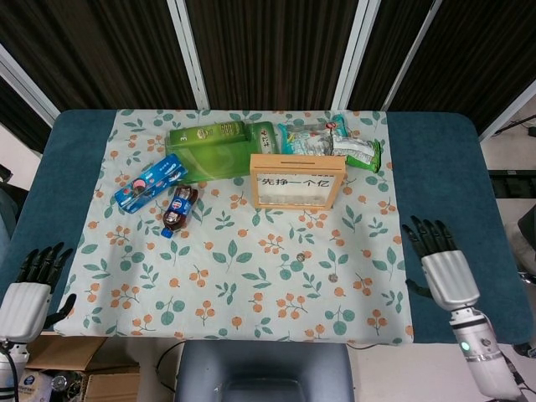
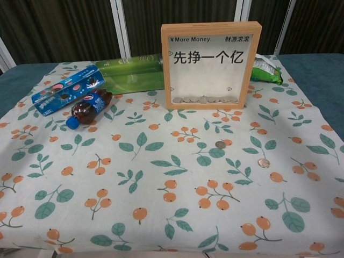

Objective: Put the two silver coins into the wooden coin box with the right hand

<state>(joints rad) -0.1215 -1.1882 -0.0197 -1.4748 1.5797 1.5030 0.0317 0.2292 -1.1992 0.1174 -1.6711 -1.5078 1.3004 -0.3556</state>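
Note:
Two silver coins lie on the floral cloth in front of the wooden coin box (image 1: 296, 181) (image 2: 211, 64): one coin (image 1: 301, 257) (image 2: 220, 144) nearer the box, the other coin (image 1: 332, 275) (image 2: 263, 162) further right and closer to me. The box stands upright with several coins at its bottom. My right hand (image 1: 441, 264) hovers over the blue table right of the cloth, fingers spread, holding nothing. At the table's near left corner my left hand (image 1: 29, 285) is open and empty. Neither hand shows in the chest view.
A cola bottle (image 1: 179, 210) (image 2: 87, 107), a blue cookie pack (image 1: 150, 182) (image 2: 67, 89) and a green pack (image 1: 219, 149) (image 2: 131, 74) lie left of the box. Snack bags (image 1: 331, 142) (image 2: 265, 70) lie behind it on the right. The cloth's edge (image 1: 406, 276) runs beside my right hand.

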